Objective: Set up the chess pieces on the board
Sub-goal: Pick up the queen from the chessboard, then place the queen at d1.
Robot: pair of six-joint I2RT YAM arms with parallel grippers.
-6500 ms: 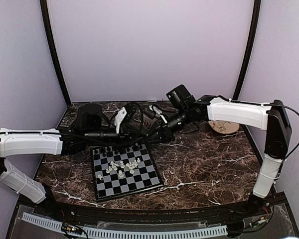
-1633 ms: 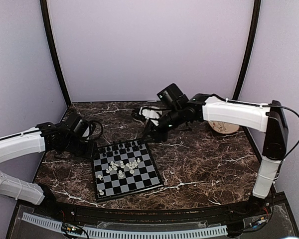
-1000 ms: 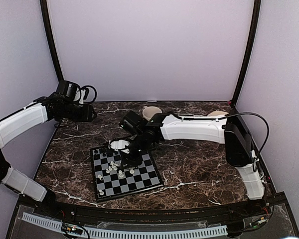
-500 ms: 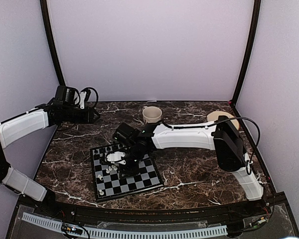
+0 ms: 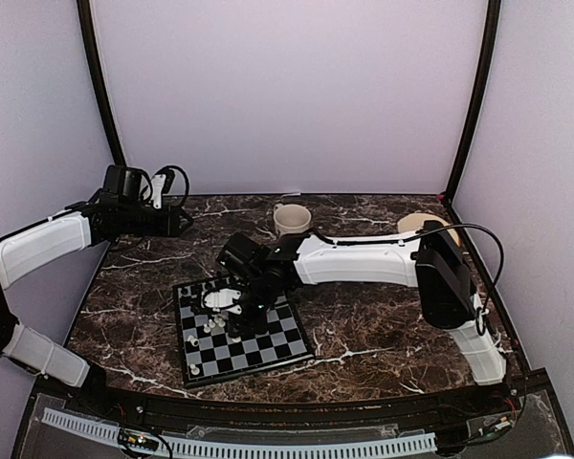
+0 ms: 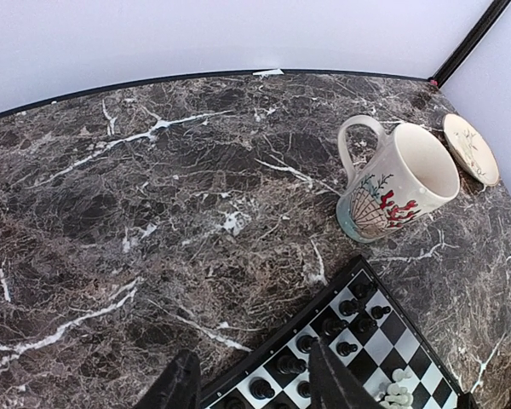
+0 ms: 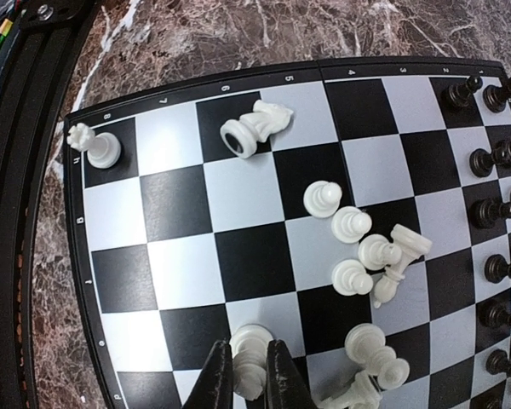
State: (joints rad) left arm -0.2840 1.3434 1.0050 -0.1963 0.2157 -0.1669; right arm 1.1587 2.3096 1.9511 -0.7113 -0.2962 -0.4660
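The board [image 5: 279,340] lies near the table's front, left of centre. Black chess pieces [image 7: 497,210] stand in rows along its far side. White chess pieces [image 7: 358,247] are bunched near the middle, some tipped over. A white knight [image 7: 255,126] lies on its side, and one white piece [image 7: 98,146] stands in a corner square. My right gripper [image 7: 249,377] reaches down over the board and is shut on a white piece [image 7: 252,358]. My left gripper [image 6: 255,388] hovers open and empty above the marble at the back left, with the board [image 6: 385,342] nearer the table's front.
A cream mug [image 5: 292,219] with a red and blue pattern stands behind the board. A small plate [image 5: 423,225] sits at the back right. The right arm [image 5: 364,260] stretches across the table's middle. Dark marble surrounds the board, and purple walls close in the sides and back.
The right gripper's jaws have closed on a white piece over the board, and its wrist has come down and turned. The left arm has moved to the back left.
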